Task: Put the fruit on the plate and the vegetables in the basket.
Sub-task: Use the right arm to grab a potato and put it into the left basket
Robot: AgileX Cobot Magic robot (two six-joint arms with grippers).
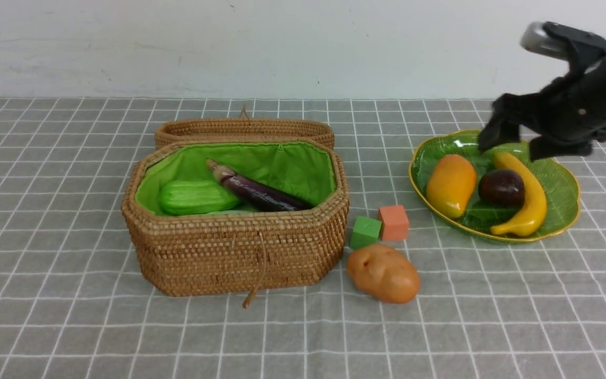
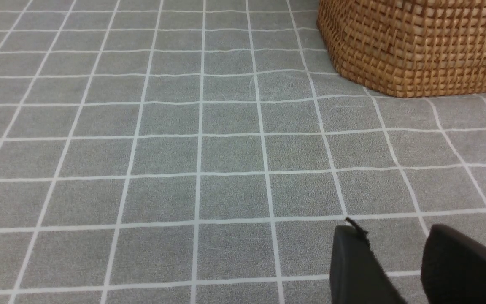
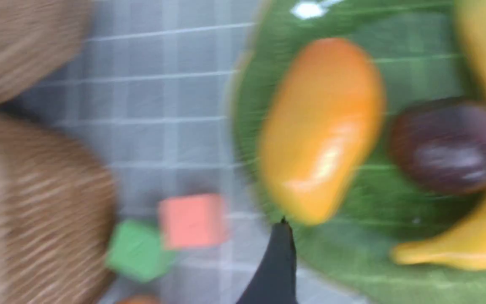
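2 cubes, green cube (image 1: 365,231) touching orange cube (image 1: 393,222), on grey checked desk (image 1: 61,273), well left of right end effector (image 1: 511,145).

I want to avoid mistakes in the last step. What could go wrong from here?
1. The potato lies close to the green cube and orange cube; a grasp may knock them.
2. It also lies near the basket wall, so a finger may catch the wicker.
3. The right gripper hangs open just over the plate; a low move could hit the banana.

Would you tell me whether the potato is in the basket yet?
Out. The potato lies on the tablecloth beside the basket, near the two cubes.
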